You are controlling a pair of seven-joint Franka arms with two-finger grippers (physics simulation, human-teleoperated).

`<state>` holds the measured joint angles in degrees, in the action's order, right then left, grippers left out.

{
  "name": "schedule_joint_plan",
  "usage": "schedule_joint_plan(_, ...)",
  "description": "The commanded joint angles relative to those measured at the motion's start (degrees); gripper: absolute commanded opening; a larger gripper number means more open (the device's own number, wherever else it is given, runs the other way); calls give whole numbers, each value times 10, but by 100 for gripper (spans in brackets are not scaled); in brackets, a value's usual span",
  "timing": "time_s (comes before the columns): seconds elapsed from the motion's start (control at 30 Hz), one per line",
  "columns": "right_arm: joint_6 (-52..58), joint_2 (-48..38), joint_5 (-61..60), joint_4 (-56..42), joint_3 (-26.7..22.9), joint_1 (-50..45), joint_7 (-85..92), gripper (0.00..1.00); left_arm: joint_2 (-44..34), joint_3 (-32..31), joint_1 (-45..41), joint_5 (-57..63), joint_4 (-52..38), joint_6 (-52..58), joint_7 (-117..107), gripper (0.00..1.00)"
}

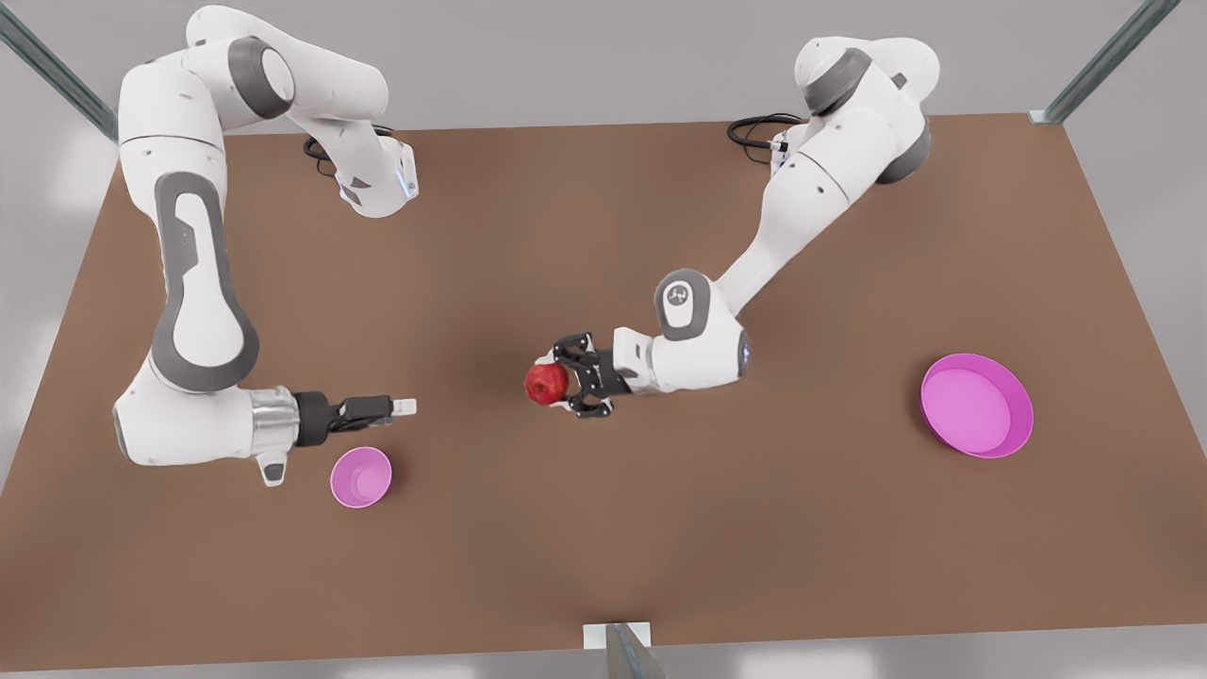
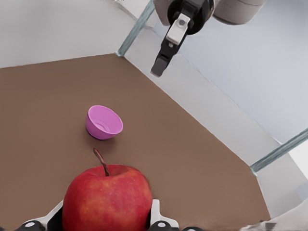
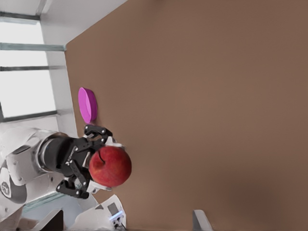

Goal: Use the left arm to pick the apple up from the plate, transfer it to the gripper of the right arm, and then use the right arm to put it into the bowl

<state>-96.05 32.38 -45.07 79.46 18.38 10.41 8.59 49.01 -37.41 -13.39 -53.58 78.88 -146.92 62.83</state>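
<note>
The red apple [image 1: 546, 383] is held off the table near its middle, with my left gripper [image 1: 557, 382] shut on it; up close the apple [image 2: 107, 199] sits stem up between the pale pads [image 2: 157, 215]. The pink plate [image 1: 1023, 415] lies bare at the front view's right. On the front view's left stands the small pink bowl [image 1: 360, 476]. My right gripper [image 1: 404, 407] hovers just above and behind the bowl, pointing toward the apple, open with nothing in it. From the right wrist, the apple [image 3: 110, 166] in the left gripper [image 3: 97, 163] faces me, with the plate [image 3: 87, 105] edge-on behind.
A brown table [image 1: 603, 547] carries everything, with metal frame posts [image 1: 1103, 61] at its corners and a small bracket [image 1: 618, 637] at the near edge. Black cables [image 1: 754, 127] lie by the arm bases. A wide gap of tabletop separates the two grippers.
</note>
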Motion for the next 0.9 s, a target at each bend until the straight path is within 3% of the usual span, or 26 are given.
schedule_joint_plan(0.0,-77,-1,-34,22,18,-1,252,100,4,0,-9,-61,-1,-36,734,71)
schedule_joint_plan(0.2,-109,-4,-111,96,32,23,368,100,9,-1,-21,-102,-31,-37,810,70)
schedule_joint_plan(0.27,-126,-2,-165,133,32,25,446,100,42,0,-28,-106,-78,-37,833,70)
schedule_joint_plan(0.5,-173,12,-171,147,48,8,488,100,108,0,-58,-120,-147,-77,839,70)
schedule_joint_plan(0.67,-186,33,-205,147,52,0,508,100,112,0,-62,-127,-151,-80,839,70)
schedule_joint_plan(0.73,-174,58,-274,147,53,-3,593,100,112,-1,-62,-128,-151,-80,839,70)
schedule_joint_plan(0.8,-79,110,-338,146,52,6,726,100,111,-1,-62,-128,-151,-80,839,70)
schedule_joint_plan(0.87,-57,124,-360,143,51,6,754,100,111,-1,-62,-128,-151,-80,838,70)
